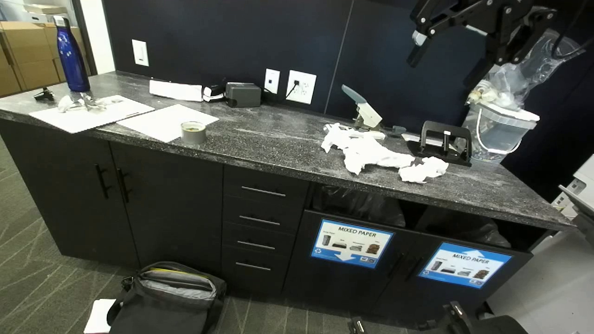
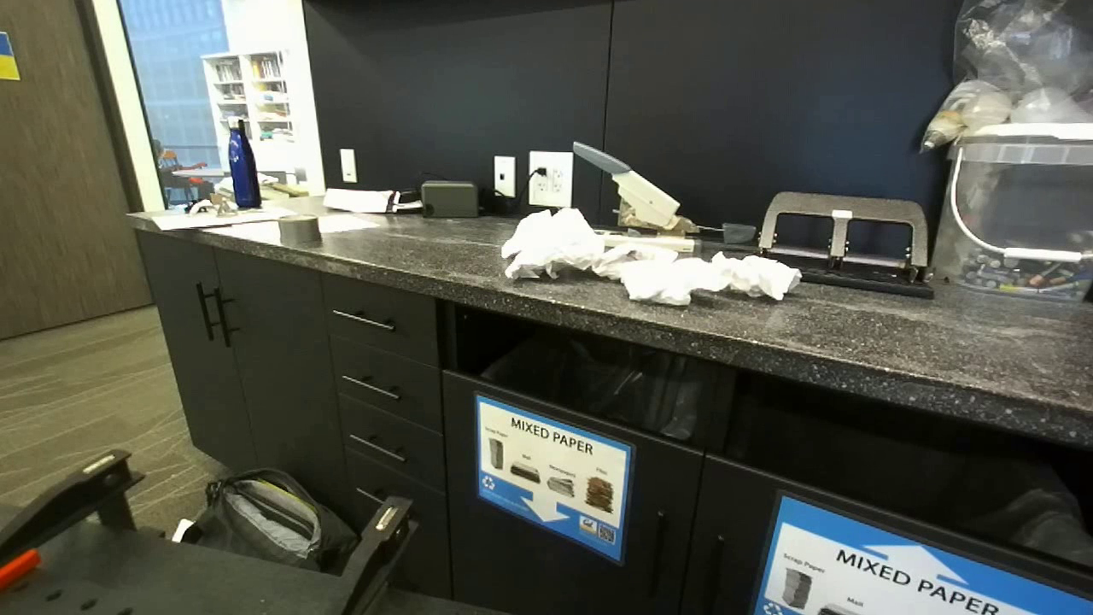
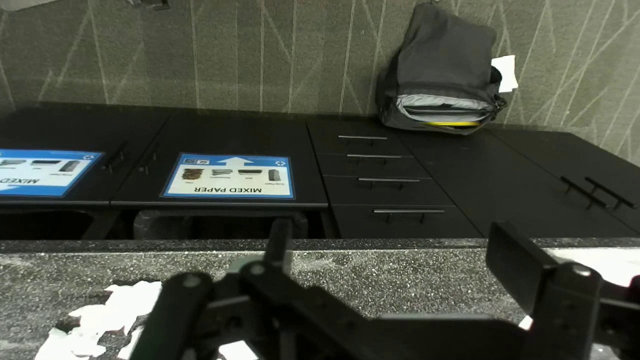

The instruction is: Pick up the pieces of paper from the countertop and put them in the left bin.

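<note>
Several crumpled white pieces of paper lie in a row on the dark speckled countertop, above the bins. They show in an exterior view and at the lower left of the wrist view, partly hidden by the gripper. The left bin has a dark slot with a clear liner and a blue-and-white label; it also shows in an exterior view and upside down in the wrist view. My gripper is open and empty, high above the counter's right part. Its fingers frame bare countertop in the wrist view.
Behind the papers stand a stapler, a black hole punch and a clear bucket with a plastic bag on top. Flat white sheets, a tape roll and a blue bottle are at the left. The right bin adjoins.
</note>
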Available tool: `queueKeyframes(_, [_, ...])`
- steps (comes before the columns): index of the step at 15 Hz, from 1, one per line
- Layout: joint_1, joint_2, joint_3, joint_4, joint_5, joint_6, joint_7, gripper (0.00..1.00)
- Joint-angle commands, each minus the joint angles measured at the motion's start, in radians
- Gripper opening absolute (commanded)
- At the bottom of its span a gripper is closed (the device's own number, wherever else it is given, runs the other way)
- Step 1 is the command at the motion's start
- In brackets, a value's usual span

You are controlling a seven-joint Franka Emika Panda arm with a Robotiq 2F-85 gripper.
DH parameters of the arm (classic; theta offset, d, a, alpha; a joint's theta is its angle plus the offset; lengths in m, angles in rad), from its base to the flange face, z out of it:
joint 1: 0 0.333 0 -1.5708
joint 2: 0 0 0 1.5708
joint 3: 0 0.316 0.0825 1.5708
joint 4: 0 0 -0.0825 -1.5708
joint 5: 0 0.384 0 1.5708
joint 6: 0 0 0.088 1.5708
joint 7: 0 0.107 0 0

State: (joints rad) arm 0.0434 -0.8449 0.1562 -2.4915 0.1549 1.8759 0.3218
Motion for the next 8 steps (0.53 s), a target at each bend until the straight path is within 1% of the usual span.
queueKeyframes(1, [-0.001, 0.050, -0.078, -0.039, 0.029, 0.090, -0.110, 1.00])
queueKeyframes(2, [0.001, 0.068, -0.106, -0.048, 0.041, 0.113, -0.139, 1.00])
queueKeyframes(4, [-0.027, 0.135, -0.144, -0.067, 0.028, 0.199, -0.170, 1.00])
queueKeyframes(6, [-0.038, 0.220, -0.193, -0.057, 0.046, 0.261, -0.189, 1.00])
queueKeyframes(8, [-0.059, 0.310, -0.224, -0.038, 0.058, 0.338, -0.184, 1.00])
